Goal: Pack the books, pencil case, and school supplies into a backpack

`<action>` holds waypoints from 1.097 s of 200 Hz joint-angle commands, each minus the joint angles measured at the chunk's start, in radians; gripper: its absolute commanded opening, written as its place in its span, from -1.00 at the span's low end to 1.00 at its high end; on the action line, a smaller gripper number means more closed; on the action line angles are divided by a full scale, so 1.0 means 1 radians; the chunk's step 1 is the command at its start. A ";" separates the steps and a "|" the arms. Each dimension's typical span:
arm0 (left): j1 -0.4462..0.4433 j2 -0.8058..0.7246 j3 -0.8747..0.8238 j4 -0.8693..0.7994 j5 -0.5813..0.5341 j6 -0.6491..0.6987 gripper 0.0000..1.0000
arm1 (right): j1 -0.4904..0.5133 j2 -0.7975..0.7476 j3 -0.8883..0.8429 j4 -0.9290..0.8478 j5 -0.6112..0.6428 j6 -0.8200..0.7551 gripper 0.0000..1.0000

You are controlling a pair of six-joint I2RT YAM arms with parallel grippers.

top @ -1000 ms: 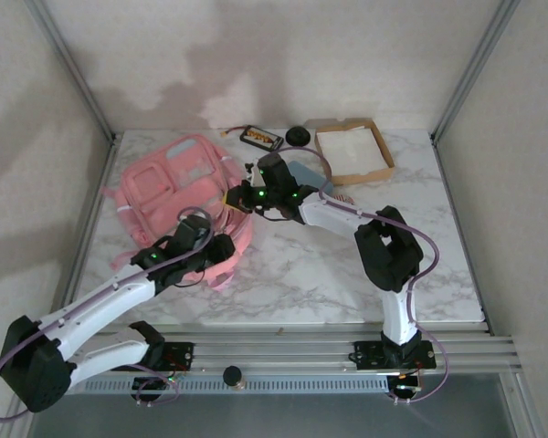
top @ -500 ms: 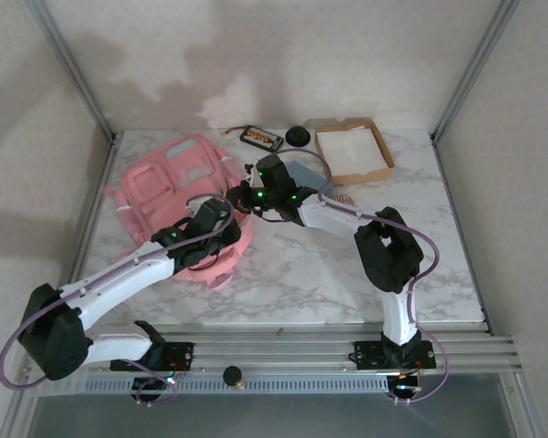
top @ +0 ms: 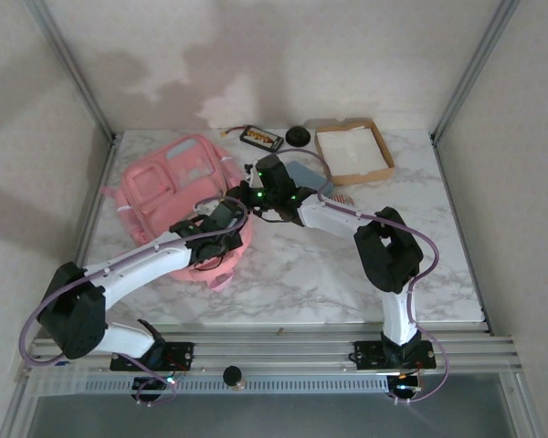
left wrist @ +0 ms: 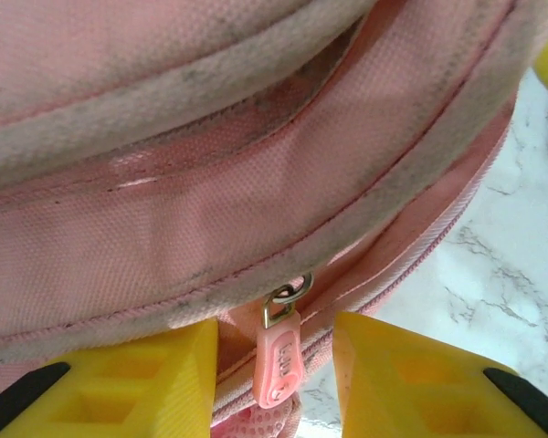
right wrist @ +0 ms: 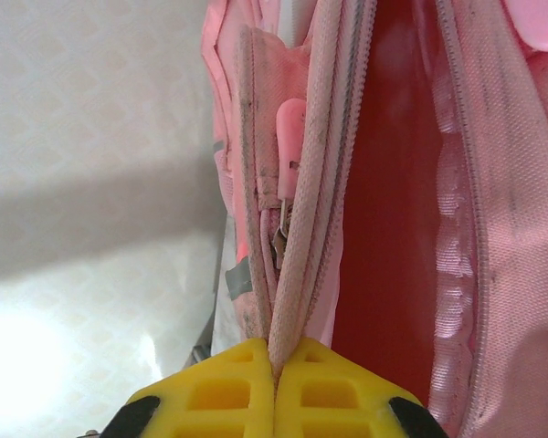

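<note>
The pink backpack (top: 169, 192) lies at the left of the table with its main opening facing right. My right gripper (top: 245, 194) is shut on the piped rim (right wrist: 315, 265) of that opening, with the red lining (right wrist: 388, 182) showing beside it. My left gripper (top: 221, 239) is at the backpack's near edge. It is open, with its yellow fingers (left wrist: 128, 383) on either side of a pink zipper pull (left wrist: 277, 360) and not touching it. A dark battery pack (top: 261, 138) lies at the back. A grey-blue flat thing (top: 303, 172) lies partly under my right arm; I cannot tell if it is the pencil case.
A shallow cardboard tray (top: 352, 151) with white lining stands at the back right. A black round object (top: 298, 135) sits next to the dark battery pack. Bare marble table (top: 310, 269) stretches along the front and right. Metal frame posts stand at the back corners.
My left arm has swung right and forward along the backpack's near edge, closer to the right gripper, and its jaws have narrowed a little. The right arm has not moved.
</note>
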 commanded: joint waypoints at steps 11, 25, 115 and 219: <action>-0.007 0.049 0.045 0.006 -0.077 -0.037 -0.38 | 0.022 -0.061 0.009 0.104 0.002 0.016 -1.00; -0.005 0.062 0.049 0.024 -0.090 -0.041 -0.43 | 0.022 -0.066 0.003 0.105 0.004 0.017 -1.00; -0.005 0.056 0.045 0.089 -0.081 0.006 -0.90 | 0.005 -0.077 -0.023 0.096 0.040 0.005 -1.00; 0.022 -0.185 -0.161 -0.197 0.002 0.045 -1.00 | -0.157 -0.057 0.017 0.049 0.021 -0.012 -1.00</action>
